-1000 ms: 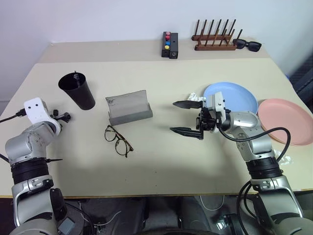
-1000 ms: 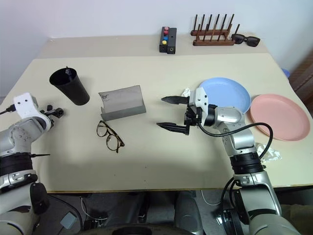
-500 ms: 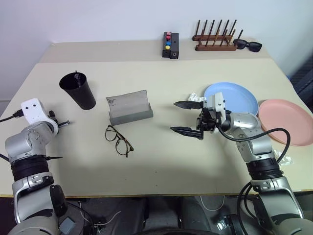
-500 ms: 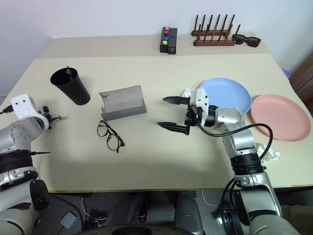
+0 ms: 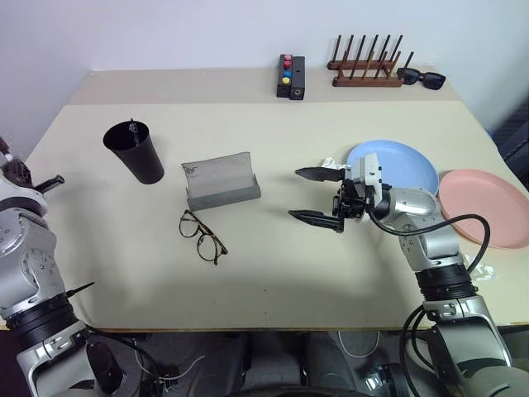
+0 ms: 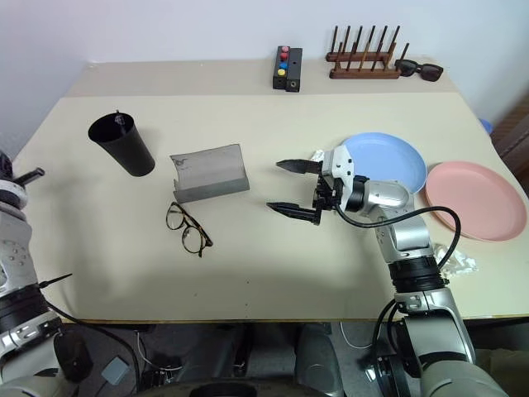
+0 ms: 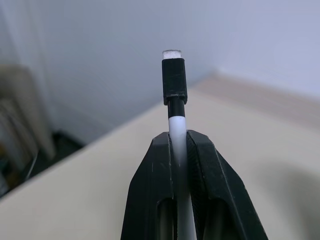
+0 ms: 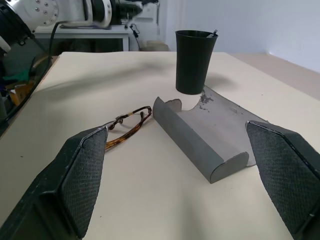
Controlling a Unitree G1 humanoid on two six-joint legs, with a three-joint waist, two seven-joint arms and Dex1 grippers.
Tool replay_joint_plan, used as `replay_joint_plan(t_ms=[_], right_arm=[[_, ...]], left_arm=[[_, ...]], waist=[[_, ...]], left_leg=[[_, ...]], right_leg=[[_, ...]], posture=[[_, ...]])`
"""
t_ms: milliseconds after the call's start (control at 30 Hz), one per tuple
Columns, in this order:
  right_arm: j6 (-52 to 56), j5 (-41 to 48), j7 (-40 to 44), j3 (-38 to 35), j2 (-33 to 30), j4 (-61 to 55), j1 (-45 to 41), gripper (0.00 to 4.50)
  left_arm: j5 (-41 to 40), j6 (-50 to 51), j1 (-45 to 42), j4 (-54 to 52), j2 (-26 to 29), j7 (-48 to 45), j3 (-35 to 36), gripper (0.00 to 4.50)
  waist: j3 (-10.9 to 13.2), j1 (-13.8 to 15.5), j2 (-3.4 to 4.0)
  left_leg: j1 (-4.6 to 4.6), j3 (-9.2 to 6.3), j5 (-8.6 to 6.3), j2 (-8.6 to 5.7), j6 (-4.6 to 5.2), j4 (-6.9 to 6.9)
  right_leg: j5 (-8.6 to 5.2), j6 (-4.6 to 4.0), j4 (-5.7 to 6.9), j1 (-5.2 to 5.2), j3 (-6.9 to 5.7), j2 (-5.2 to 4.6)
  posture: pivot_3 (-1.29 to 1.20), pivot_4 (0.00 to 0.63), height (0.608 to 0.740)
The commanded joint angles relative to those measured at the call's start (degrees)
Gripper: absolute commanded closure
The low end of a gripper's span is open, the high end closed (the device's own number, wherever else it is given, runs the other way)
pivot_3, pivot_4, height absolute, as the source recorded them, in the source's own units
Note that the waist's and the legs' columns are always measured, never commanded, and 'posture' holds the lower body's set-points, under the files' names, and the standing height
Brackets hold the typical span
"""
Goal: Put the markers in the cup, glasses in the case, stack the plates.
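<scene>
Where the left gripper (image 7: 178, 150) pinches shut, its smooth black fingers (image 7: 150, 185) clamp a slim white marker (image 7: 176, 127) whose squared black cap juts past the tips. Over the matte beige table (image 5: 273, 273) the right gripper (image 5: 314, 195) hangs with jaws wide and bare, its pads (image 8: 82, 170) finely cross-hatched. A tapered black cup (image 5: 135, 151) stands beside the folded grey case (image 5: 219, 182); thin round-lensed glasses (image 5: 202, 236) lie just before it. Shallow blue plate (image 5: 405, 161) and pink plate (image 5: 483, 207) sit side by side.

At the table's (image 5: 273, 281) far edge — button box (image 5: 288, 76), wooden rack (image 5: 368, 64), black sunglasses (image 5: 421, 78).
</scene>
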Motion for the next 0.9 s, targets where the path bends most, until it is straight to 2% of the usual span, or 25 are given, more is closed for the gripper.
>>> replay_joint_plan(t_ms=[33, 200, 333, 533, 900], right_arm=[[0.21, 1.78, -0.94, -1.85, 1.14, -0.88, -2.40, 0.00], [3.26, 3.65, -3.60, -2.87, 2.90, -1.93, -3.84, 0.00], [4.09, 3.98, -4.73, -2.94, 3.20, -2.87, -3.91, 0.00], [5.17, 5.22, -7.02, -3.87, 4.21, -3.54, -4.41, 0.00], [3.65, 5.32, -7.18, -4.37, 5.16, -2.93, -3.01, 0.00]], left_arm=[[-2.10, -6.40, -3.02, -1.76, -0.27, -4.12, -1.43, 4.42], [-2.03, -15.35, -9.60, 3.04, -3.80, -9.13, -6.87, 4.42], [-0.75, -20.92, -12.72, 7.16, -4.49, -11.54, -9.54, 4.42], [1.94, -27.89, -15.22, 13.47, -4.24, -12.31, -11.82, 4.42], [8.34, -37.11, -14.72, 17.78, -1.21, -13.54, -15.42, 4.42]], waist=[[0.00, -0.13, 0.00], [-0.01, -0.29, -0.02], [-0.01, -0.59, -0.02], [0.00, -0.63, -0.03], [0.00, -0.50, -0.04]], left_leg=[[0.00, 0.00, 0.00, 0.00, 0.00, 0.01], [0.00, 0.00, 0.00, 0.00, 0.00, 0.00], [0.00, 0.01, 0.00, 0.00, 0.00, -0.03], [-0.01, 0.03, 0.00, 0.00, 0.01, -0.06], [-0.01, 0.03, 0.00, 0.00, 0.01, -0.05]], right_leg=[[0.00, 0.00, 0.00, 0.00, -0.01, 0.00], [0.00, 0.00, -0.01, 0.00, -0.02, 0.00], [0.00, 0.00, -0.01, -0.03, -0.05, 0.01], [0.00, 0.00, 0.00, -0.08, -0.02, 0.02], [0.00, 0.01, 0.01, -0.07, -0.02, 0.03]], posture=[[0.00, 0.150, 0.740], [0.00, 0.150, 0.740], [0.00, 0.150, 0.740], [0.00, 0.150, 0.740], [0.00, 0.150, 0.740]])
